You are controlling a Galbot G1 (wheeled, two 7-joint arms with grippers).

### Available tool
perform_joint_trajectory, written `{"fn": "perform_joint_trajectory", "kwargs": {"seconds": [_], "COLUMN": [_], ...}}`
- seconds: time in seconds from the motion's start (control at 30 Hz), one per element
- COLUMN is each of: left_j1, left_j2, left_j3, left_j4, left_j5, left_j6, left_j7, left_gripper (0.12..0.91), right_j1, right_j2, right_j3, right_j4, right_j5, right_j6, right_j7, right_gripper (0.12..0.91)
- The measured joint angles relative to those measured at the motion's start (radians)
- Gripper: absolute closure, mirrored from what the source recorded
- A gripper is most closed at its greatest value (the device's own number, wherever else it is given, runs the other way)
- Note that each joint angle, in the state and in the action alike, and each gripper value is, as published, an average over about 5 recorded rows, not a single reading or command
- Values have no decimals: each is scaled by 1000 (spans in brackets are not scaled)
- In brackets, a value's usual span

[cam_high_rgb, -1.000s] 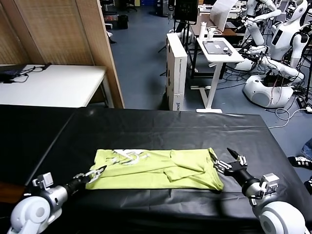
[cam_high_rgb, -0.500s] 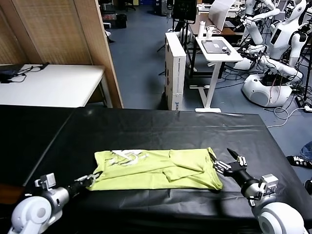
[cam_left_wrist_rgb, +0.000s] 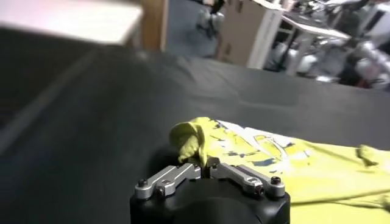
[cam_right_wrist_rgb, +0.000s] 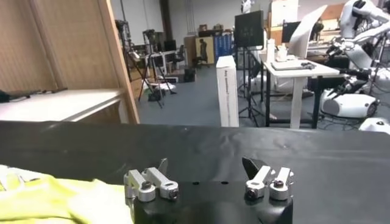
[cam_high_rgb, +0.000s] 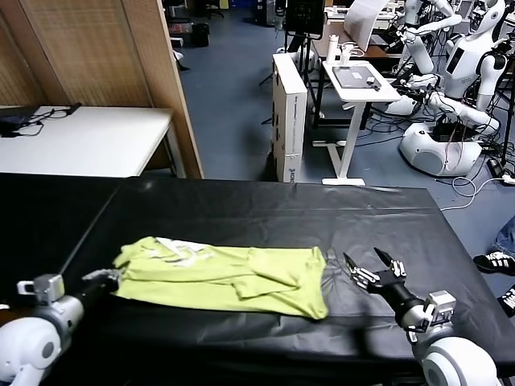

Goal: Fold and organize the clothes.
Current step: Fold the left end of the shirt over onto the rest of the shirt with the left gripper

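— Where is the T-shirt (cam_high_rgb: 221, 275) lying?

— Flat on the black table cover (cam_high_rgb: 265, 213), folded into a long band running across the table in front of the robot. A white patch shows on the fabric near its left end. That end lies right at the left gripper (cam_high_rgb: 105, 276); the other end stops just short of the right gripper (cam_high_rgb: 372, 268).

— Is the left gripper holding it?

— Yes. In the left wrist view its jaws are pinched together on a bunched corner of the shirt, and the fabric stands up in a small lime fold directly ahead of the fingertips. The rest of the shirt spreads away beyond that fold.

— And the right gripper?

— It sits low over the table cover with its jaws spread wide and nothing between them. The shirt's nearest edge lies just to its left, close but not touching. In the right wrist view the lime cloth shows off to one side of the open fingers (cam_right_wrist_rgb: 151, 180).

— Anything farther out?

— Past the far edge of the table, a white desk (cam_high_rgb: 84, 141) stands beyond the left gripper, and a wooden panel (cam_high_rgb: 105, 56) rises behind it.
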State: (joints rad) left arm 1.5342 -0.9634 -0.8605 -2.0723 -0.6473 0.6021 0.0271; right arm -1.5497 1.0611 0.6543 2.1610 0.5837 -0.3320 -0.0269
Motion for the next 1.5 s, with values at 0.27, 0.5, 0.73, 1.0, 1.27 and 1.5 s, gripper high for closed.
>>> {"fn": "perform_joint_trajectory", "kwargs": {"seconds": [0.27,0.5,0.73,1.0,1.27,1.5], "left_j1": [-6,-48,-125,-210,-266,-272], "left_j2": [-70,-130,-197,-294,-373,-417], "left_j3": [74,205,358,510,580,612], "left_j4": [-127,-172,-157,-121,-83,-64], "left_j5": [-165,-267,-257,-227,-216,-207], "left_j6": [103,121,121,126,128,128], "left_j7": [-96,-134,-151,-181,-189,-189], "left_gripper": [851,851,851,851,851,851], "right_j1": [-48,-114,-172,-204,-205,-198], "right_j2": [33,73,136,188,205,206], "right_j3": [32,76,85,91,87,84], "right_j4": [17,-2,-3,-2,-12,-23], "right_j5": [-46,-131,-230,-272,-282,-285], "right_j6": [29,103,135,148,146,141], "right_j7": [-8,-23,-31,-32,-33,-32], "right_gripper": [118,118,118,118,118,118]}}
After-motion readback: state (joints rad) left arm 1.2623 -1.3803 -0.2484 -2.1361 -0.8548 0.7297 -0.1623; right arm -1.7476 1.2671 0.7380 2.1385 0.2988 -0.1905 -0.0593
